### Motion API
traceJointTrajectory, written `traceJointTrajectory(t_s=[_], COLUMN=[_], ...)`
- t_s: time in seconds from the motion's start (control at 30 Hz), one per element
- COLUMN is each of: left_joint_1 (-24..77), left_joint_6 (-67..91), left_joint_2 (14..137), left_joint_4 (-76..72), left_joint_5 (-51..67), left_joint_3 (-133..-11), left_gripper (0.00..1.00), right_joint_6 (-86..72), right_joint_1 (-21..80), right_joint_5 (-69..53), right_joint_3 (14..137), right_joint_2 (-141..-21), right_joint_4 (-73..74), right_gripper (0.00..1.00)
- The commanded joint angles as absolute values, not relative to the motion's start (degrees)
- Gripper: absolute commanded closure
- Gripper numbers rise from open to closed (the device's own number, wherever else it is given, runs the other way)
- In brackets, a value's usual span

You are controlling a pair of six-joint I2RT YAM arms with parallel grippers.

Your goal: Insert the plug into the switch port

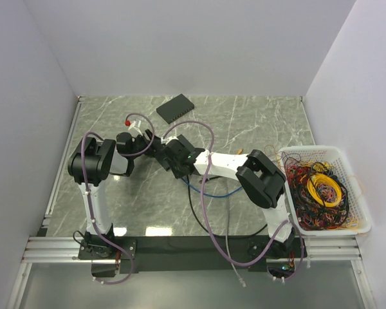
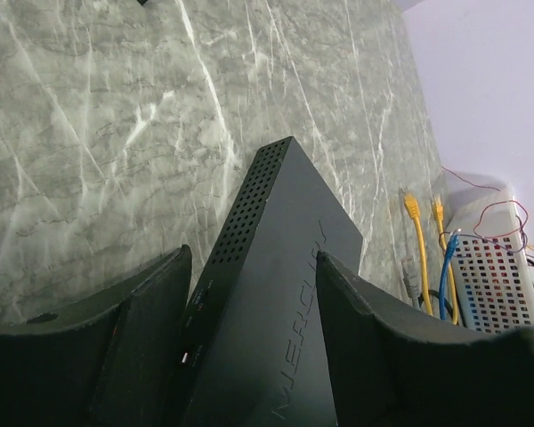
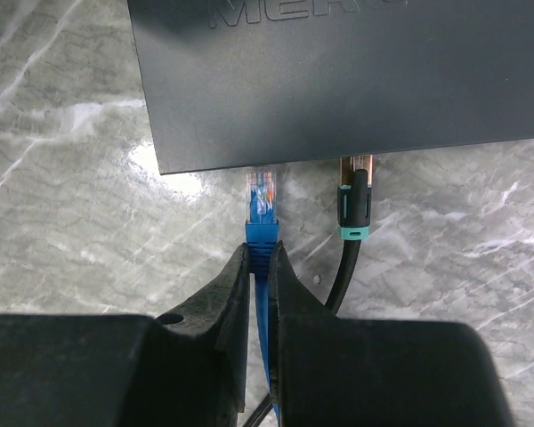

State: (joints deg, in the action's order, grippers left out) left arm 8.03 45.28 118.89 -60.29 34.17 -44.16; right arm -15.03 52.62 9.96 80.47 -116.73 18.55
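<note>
L fingers [image 2: 151, 347] flank dark-grey box [image 2: 276, 294] | yellow cables [image 2: 418, 240] R | basket [image 2: 494, 280]

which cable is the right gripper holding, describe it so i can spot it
In the right wrist view, a dark-grey box spans the top, with two cable ends at its near edge. The held one is the blue cable, pinched in the right gripper; beside it is a thicker black cable with a teal band.

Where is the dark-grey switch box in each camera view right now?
Top external: switch box barely visible, left of centre, between left gripper and right gripper.
Left wrist: lower centre, between that gripper's fingers.
Right wrist: across the top, above the blue plug.
Shared landmark: MERCURY lettering on its top, readable in both wrist views only.
</note>
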Motion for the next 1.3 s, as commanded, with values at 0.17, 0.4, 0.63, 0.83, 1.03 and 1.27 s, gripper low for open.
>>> traceJointTrajectory(t_s=[0.17,0.4,0.63,0.83,1.03,1.27], left_joint_1=[8.61,9.23,9.67,9.76,9.76,9.76], left_joint_6=[43.24,42.37,41.66,41.57,41.49,41.22], left_joint_2=[119.44,119.18,118.92,119.09,119.36,119.36], left_joint_4=[-60.03,-58.45,-57.22,-56.87,-56.87,-56.86], left_joint_5=[33.05,31.82,30.76,31.02,31.29,31.55], left_joint_3=[-45.26,-45.61,-45.88,-46.14,-46.05,-46.14], left_gripper=[0.36,0.37,0.4,0.54,0.54,0.53], right_joint_6=[-15.38,-15.56,-15.99,-16.52,-16.61,-16.44], right_joint_1=[52.38,52.47,52.38,52.65,52.65,52.65], right_joint_5=[9.67,8.79,8.35,8.26,9.05,9.93], right_joint_3=[83.76,85.08,86.22,86.31,86.48,87.36], right_joint_2=[-116.28,-116.9,-117.6,-118.47,-119.09,-118.39], right_joint_4=[19.16,19.78,20.3,20.39,20.48,21.27], right_gripper=[1.0,1.0,1.0,1.0,1.0,1.0])
